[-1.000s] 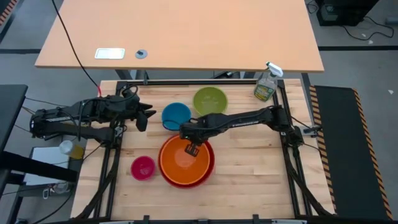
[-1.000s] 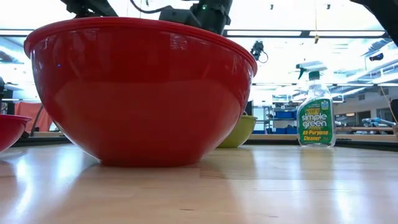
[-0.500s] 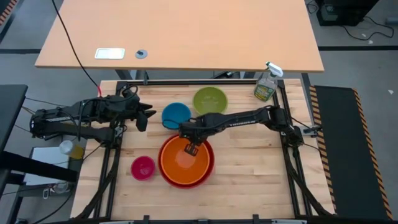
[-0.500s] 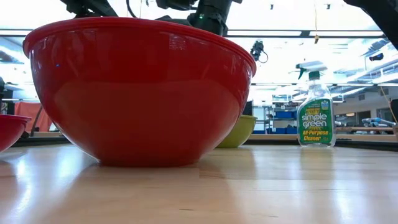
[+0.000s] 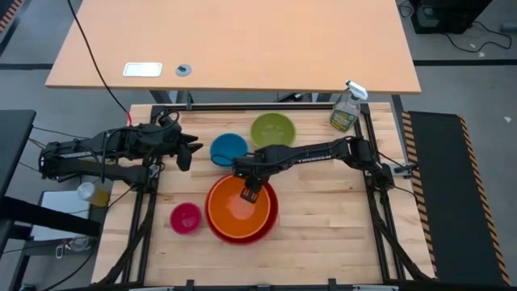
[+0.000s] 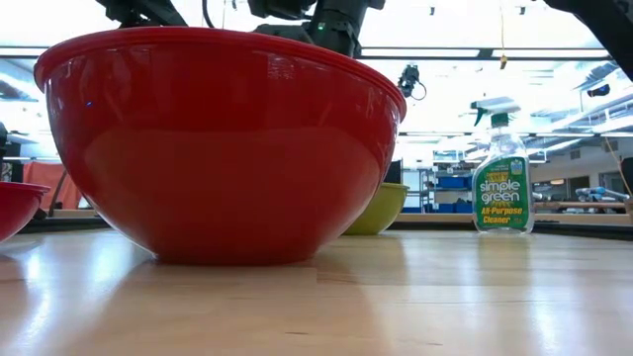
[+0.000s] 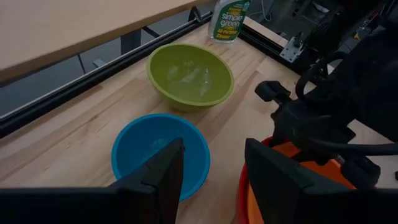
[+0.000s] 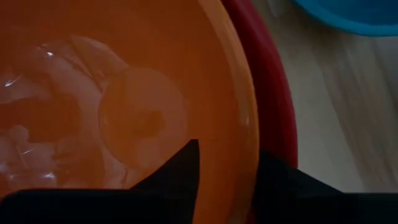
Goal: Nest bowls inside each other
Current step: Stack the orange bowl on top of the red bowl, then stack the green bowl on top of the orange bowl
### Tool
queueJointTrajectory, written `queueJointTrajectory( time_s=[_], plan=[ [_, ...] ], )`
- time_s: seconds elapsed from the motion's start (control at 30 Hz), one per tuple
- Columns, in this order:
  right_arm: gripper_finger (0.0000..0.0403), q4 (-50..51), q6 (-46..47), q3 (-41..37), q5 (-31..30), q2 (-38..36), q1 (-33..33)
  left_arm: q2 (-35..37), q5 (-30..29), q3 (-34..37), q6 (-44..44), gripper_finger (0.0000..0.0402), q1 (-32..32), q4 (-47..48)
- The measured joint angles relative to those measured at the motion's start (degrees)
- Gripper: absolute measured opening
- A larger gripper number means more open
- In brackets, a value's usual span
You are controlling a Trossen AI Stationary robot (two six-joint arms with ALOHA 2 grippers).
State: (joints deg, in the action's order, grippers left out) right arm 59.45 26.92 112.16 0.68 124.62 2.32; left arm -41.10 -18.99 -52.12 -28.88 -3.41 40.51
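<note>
The orange bowl (image 5: 236,208) sits inside the red bowl (image 5: 271,212) near the table's middle front. My right gripper (image 8: 228,149) points down over the orange bowl's far rim (image 8: 247,134) and is open. One finger (image 8: 183,168) is inside the bowl, the other (image 8: 273,177) outside it over the red rim. The blue bowl (image 5: 229,149), the lime green bowl (image 5: 273,129) and the pink bowl (image 5: 186,217) rest on their bases on the table. My left gripper (image 5: 190,149) waits open, left of the blue bowl.
A clear spray bottle (image 5: 347,109) stands at the table's far right corner. Black frame rails (image 5: 145,218) run along the table's left and right sides. Bare wood lies to the right of the red bowl (image 5: 331,210).
</note>
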Motion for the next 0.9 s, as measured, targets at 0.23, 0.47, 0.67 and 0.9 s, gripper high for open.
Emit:
queueJointTrajectory(
  time_s=[0.23,0.47,0.67,0.9],
  plan=[
    [0.0172,11.45,-0.42,6.61,0.18,-0.11,-0.86,-0.01,-0.01,0.00,0.04,0.0174,0.01,0.01],
    [0.0179,20.46,-0.38,11.45,-2.18,-0.28,-2.78,0.00,-0.01,0.00,0.07,0.0174,-0.01,0.00],
    [0.0179,18.87,-16.06,10.56,-9.67,-0.26,-7.17,0.00,0.01,0.00,0.07,0.0174,0.01,0.00],
    [0.0184,16.07,-31.97,8.67,-9.21,-0.46,-11.08,-0.02,0.01,0.00,0.10,0.0174,-0.01,0.00]
  ],
)
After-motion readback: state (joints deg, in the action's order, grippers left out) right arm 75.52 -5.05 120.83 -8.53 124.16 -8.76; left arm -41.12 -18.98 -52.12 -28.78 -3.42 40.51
